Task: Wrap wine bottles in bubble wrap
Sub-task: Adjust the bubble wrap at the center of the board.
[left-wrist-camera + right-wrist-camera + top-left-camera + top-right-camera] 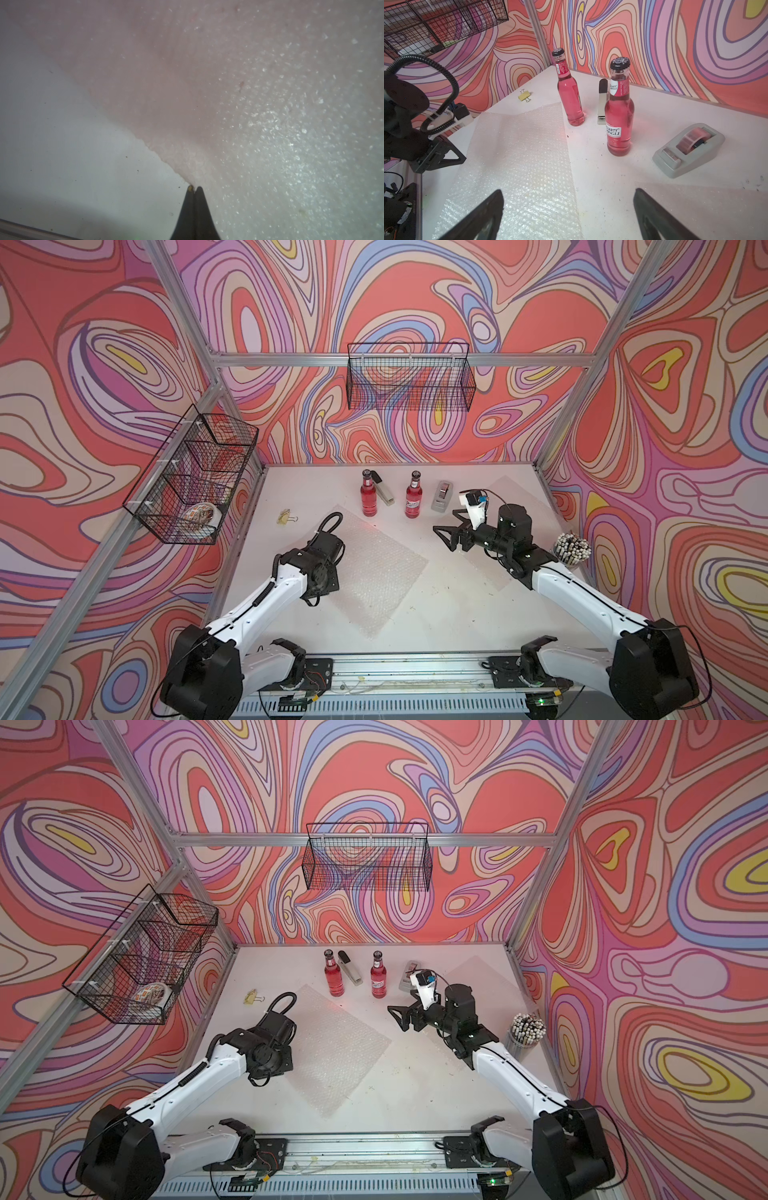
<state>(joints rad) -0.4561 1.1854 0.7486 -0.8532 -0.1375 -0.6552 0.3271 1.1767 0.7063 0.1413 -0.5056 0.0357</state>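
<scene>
Two wine bottles of pink liquid stand upright at the back of the table: a plain one (368,495) (570,97) and a white-labelled one (413,497) (619,120). A sheet of bubble wrap (374,568) (519,166) lies flat in front of them. Another sheet (509,491) lies partly under the right arm. My left gripper (194,187) is shut, its tips at the near sheet's left edge (166,160); whether film is pinched I cannot tell. My right gripper (446,526) (569,197) is open and holds nothing, over the table short of the labelled bottle.
A grey-black stapler (384,491) lies between the bottles. A grey tape dispenser (442,495) sits right of the labelled bottle. A yellow binder clip (286,516) lies at back left, a cup of pens (571,549) at the right edge. Wire baskets (195,477) (409,377) hang on the walls.
</scene>
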